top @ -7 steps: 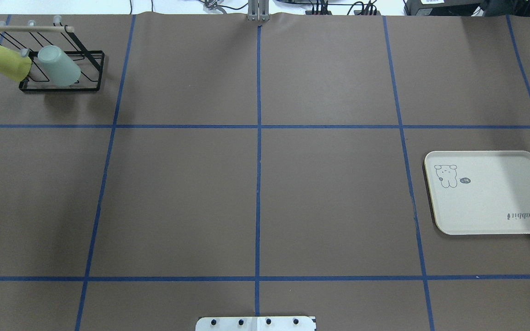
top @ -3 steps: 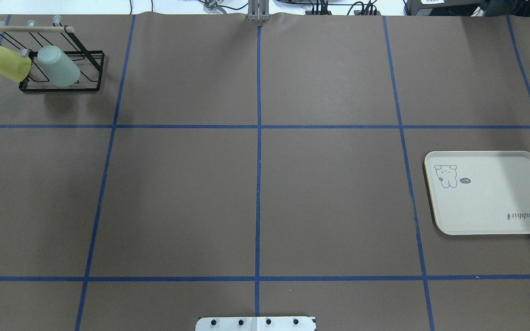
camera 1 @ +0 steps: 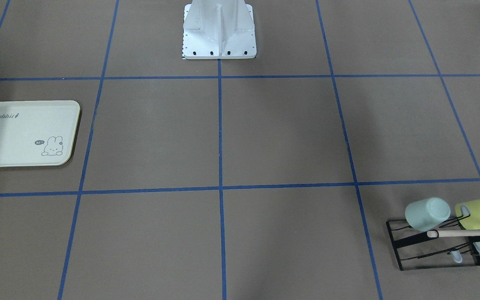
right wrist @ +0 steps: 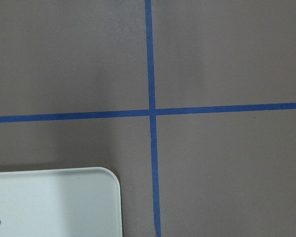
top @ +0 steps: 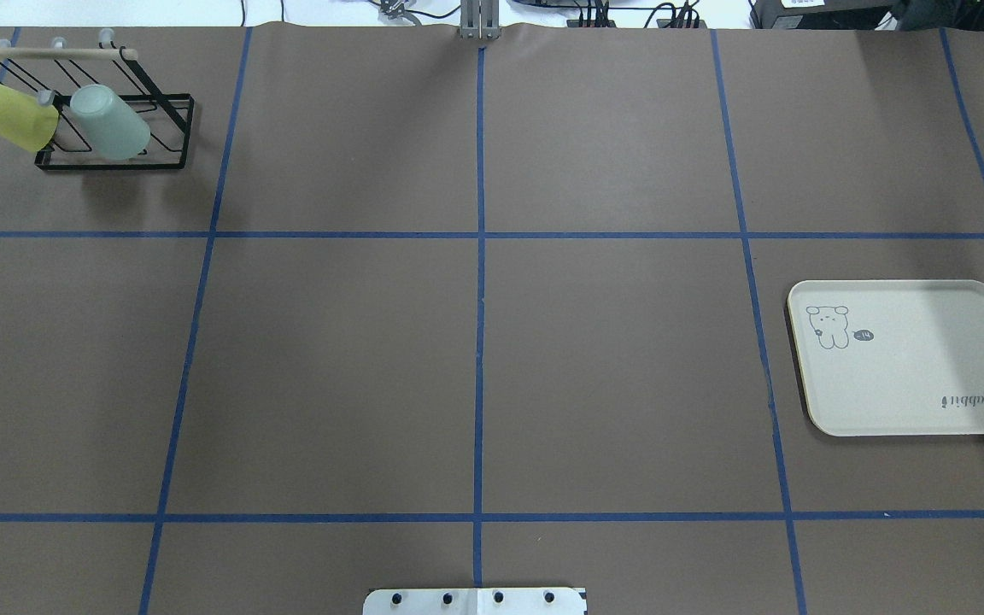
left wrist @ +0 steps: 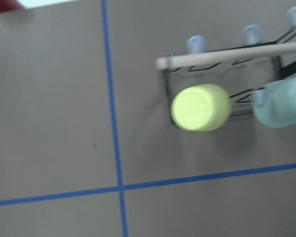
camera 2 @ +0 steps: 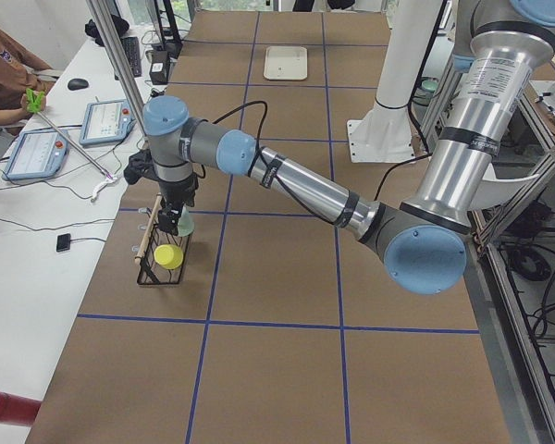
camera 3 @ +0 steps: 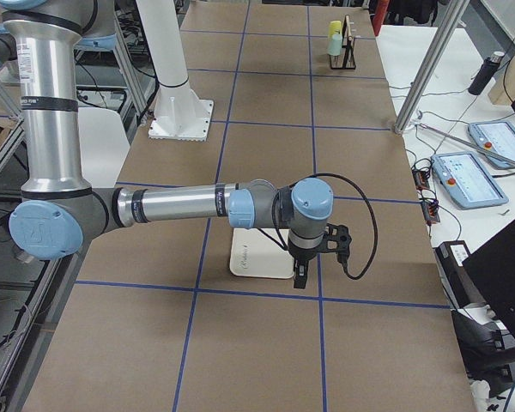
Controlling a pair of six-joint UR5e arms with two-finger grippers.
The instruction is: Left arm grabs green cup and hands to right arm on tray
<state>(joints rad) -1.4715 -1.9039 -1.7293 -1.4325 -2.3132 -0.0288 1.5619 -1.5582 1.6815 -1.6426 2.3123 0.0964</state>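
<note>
Rack [top: 116, 167] in table's far-left corner; outer cup [top: 9, 115] and inner cup [top: 110, 123] hang on it side by side (touching? cannot tell). Tray [top: 910, 376] at right edge, mid-depth.

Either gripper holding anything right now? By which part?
Nothing is held, as far as the views show. The green cup and yellow cup both sit tilted on the rack, with no fingers on them. The left gripper hangs above the rack.

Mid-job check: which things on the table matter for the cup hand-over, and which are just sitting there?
Part of the job: small pale mint-green plastic cup; cream rectangular "Rabbit" tray; grey left arm; grey right arm.
Just lying about: yellow-green plastic cup; black wire rack with wooden rod.
</note>
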